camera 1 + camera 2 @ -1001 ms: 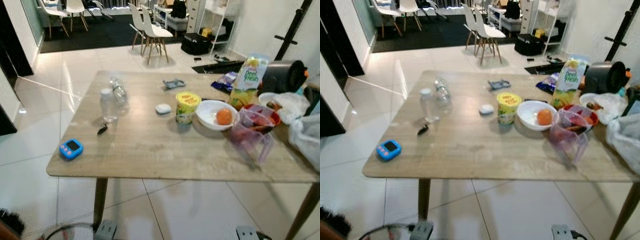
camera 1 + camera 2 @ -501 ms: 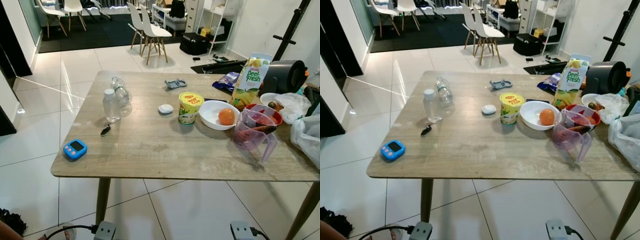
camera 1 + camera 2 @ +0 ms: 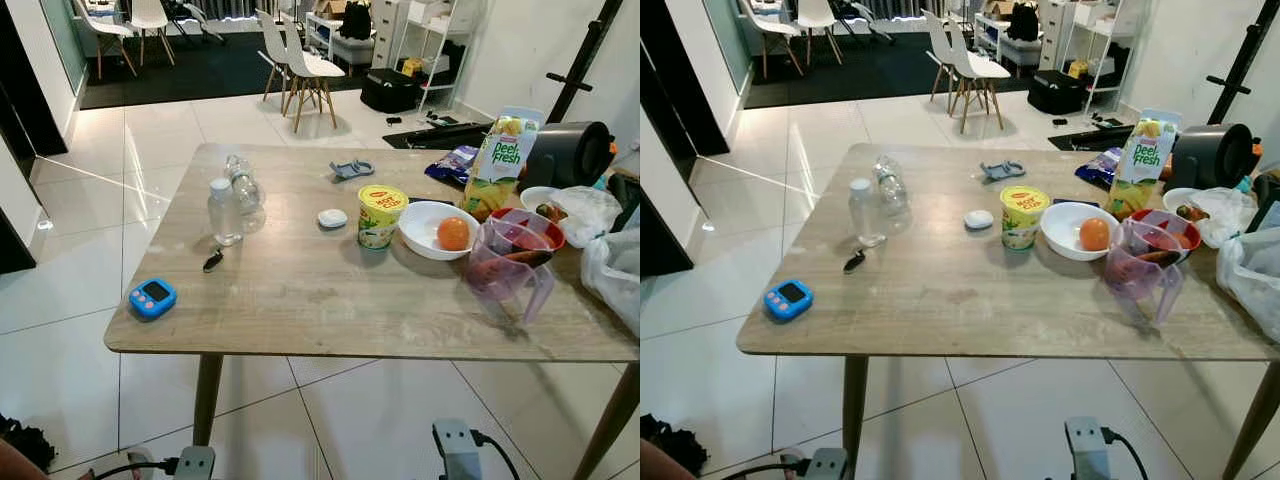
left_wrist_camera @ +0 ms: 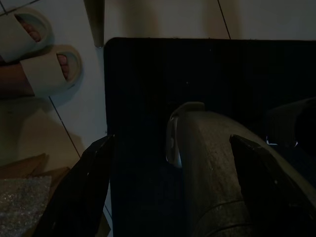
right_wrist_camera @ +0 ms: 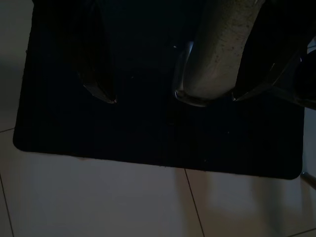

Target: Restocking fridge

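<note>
Left eye view showed me the wooden table [image 3: 330, 300] with everything waiting on it, so I judged the restocking barely begun. At the right stood a juice carton [image 3: 497, 160], a white bowl [image 3: 430, 232] holding an orange [image 3: 453, 233], a yellow cup [image 3: 381, 215] and a clear purple pitcher [image 3: 503, 268]. Two clear bottles [image 3: 224, 210] sat far left, a blue timer [image 3: 152, 297] near. Both arms hung idle over a dark mat: left claw [image 4: 173, 163] and right claw [image 5: 168, 84] had fingers apart, holding nothing.
</note>
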`<state>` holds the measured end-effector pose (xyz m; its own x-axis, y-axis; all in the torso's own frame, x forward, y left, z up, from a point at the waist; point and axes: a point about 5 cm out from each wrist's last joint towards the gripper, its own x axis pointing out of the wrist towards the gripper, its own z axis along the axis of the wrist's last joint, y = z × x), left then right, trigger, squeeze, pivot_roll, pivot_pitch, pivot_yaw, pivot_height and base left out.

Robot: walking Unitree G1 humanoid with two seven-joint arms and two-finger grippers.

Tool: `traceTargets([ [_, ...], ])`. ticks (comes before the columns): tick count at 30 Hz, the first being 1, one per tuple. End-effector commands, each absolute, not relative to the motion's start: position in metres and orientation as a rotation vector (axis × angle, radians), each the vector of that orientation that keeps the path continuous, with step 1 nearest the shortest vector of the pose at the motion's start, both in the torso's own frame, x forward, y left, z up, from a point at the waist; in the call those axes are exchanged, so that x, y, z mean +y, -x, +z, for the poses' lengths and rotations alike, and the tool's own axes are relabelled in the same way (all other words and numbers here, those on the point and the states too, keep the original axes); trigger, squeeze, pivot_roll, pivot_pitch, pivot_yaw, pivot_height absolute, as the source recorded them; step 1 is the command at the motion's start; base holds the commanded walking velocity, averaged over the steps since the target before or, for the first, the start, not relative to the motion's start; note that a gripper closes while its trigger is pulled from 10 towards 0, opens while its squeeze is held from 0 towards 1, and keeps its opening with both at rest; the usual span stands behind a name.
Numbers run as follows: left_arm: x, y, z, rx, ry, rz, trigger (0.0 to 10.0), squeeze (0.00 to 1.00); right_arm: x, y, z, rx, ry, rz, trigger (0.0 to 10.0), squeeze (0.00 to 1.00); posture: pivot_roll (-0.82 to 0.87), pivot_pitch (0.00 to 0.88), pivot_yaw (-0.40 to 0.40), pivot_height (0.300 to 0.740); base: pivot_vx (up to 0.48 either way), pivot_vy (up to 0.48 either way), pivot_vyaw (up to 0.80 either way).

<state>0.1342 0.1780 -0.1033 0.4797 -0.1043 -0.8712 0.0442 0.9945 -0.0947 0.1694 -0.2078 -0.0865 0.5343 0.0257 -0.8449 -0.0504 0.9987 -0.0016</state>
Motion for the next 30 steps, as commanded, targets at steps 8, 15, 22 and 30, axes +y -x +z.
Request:
traceTargets([
  [8, 0.182, -0.132, -0.104, 1.08, 0.041, -0.064, 10.0, 0.0, -0.212, -0.165, -0.088, 1.031, 0.048, 0.033, 10.0, 0.0, 0.1, 0.0, -0.046, 0.74, 0.0, -0.167, 0.0],
  [15, 0.179, -0.128, -0.106, 1.094, 0.032, -0.079, 10.0, 0.0, -0.227, -0.157, -0.088, 1.05, 0.063, -0.003, 10.0, 0.0, 0.1, 0.0, -0.038, 0.74, 0.0, -0.442, 0.0],
  [22, 0.187, -0.125, -0.106, 1.103, 0.014, -0.075, 10.0, 0.0, -0.225, -0.154, -0.09, 1.058, 0.06, -0.002, 10.0, 0.0, 0.1, 0.0, -0.034, 0.74, 0.0, -0.442, 0.0],
  [30, 0.187, -0.128, -0.105, 1.098, 0.005, -0.081, 10.0, 0.0, -0.223, -0.155, -0.09, 1.056, 0.056, -0.001, 10.0, 0.0, 0.1, 0.0, -0.026, 0.74, 0.0, -0.373, 0.0],
])
